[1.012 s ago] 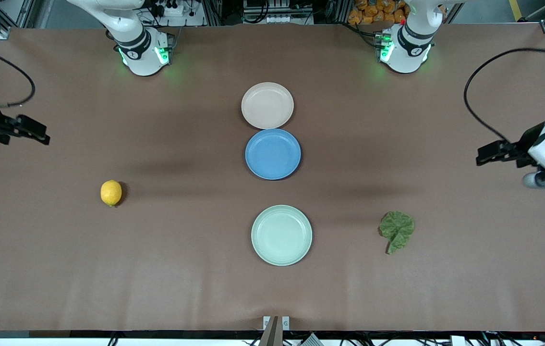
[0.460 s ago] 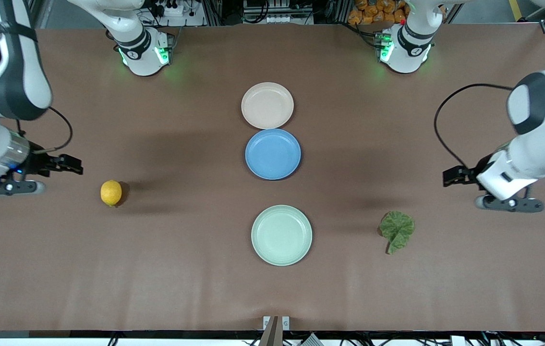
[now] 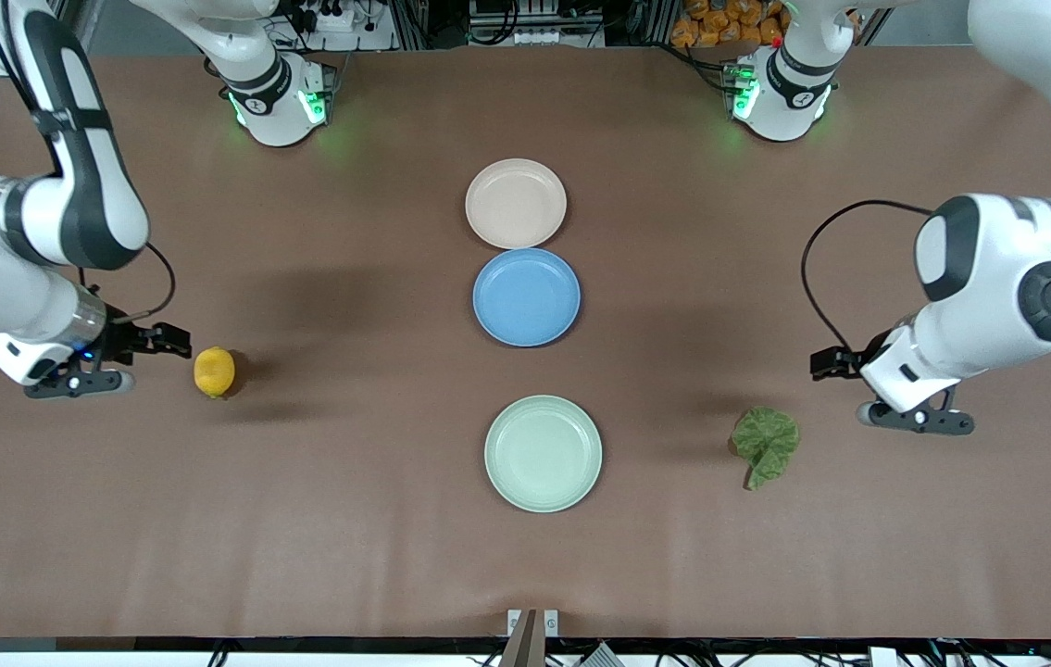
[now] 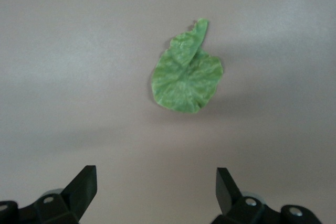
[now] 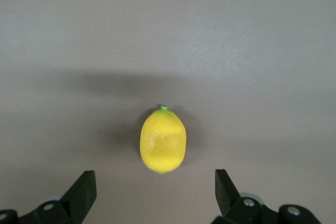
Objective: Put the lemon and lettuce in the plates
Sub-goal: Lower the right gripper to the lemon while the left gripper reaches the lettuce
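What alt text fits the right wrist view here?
A lemon lies on the bare brown table, just ahead of the open right gripper, whose two black fingertips frame it without touching.

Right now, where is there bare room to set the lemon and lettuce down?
Free: the beige-pink plate and mint green plate, both bare, plus the table gap between the mint one and the blue plate. Crowded: beige-pink and blue plates sit rim to rim.

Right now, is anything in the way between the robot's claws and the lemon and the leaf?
Nothing visible. The open right gripper is above the lemon, and the open left gripper is near the lettuce, with only open air between.
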Available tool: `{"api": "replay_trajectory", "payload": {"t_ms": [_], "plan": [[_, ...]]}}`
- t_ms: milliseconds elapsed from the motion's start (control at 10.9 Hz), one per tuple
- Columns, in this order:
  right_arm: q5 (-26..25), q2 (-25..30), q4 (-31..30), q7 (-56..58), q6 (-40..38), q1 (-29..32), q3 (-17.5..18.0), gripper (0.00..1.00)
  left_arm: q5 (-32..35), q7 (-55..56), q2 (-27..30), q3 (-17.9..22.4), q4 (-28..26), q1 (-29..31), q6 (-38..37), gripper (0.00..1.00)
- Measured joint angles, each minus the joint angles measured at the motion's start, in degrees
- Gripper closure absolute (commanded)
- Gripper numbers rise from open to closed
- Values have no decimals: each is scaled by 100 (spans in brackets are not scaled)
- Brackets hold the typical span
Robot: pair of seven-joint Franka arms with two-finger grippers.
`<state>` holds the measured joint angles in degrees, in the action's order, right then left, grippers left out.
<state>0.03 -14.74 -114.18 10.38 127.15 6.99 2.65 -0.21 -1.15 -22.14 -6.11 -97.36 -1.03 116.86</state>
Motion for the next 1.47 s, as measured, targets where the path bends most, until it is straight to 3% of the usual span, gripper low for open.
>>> {"api": "replay_trajectory", "payload": {"t_ms": [276, 828, 920, 1104, 1196, 1472], "plan": [[-2, -265, -755, 15, 1139, 0, 4, 0, 2, -5, -536, 1, -74, -10, 870, 0], [-2, -814, -837, 15, 1635, 8, -6, 0, 241, -20, -1479, -2, -102, -114, 2303, 0], [-2, -916, -833, 15, 1743, 19, -8, 6, 280, -20, -1570, -2, -100, -121, 2439, 2], [-2, -1086, -822, 13, 1849, 59, -9, 64, 297, -20, -1672, -2, -97, -134, 2594, 2], [-2, -1131, -810, 13, 1860, 81, -9, 84, 297, -20, -1712, -3, -96, -146, 2676, 4], [-2, -1141, -787, 13, 1859, 91, -6, 96, 298, -20, -1858, -2, -92, -160, 2870, 6]]}}
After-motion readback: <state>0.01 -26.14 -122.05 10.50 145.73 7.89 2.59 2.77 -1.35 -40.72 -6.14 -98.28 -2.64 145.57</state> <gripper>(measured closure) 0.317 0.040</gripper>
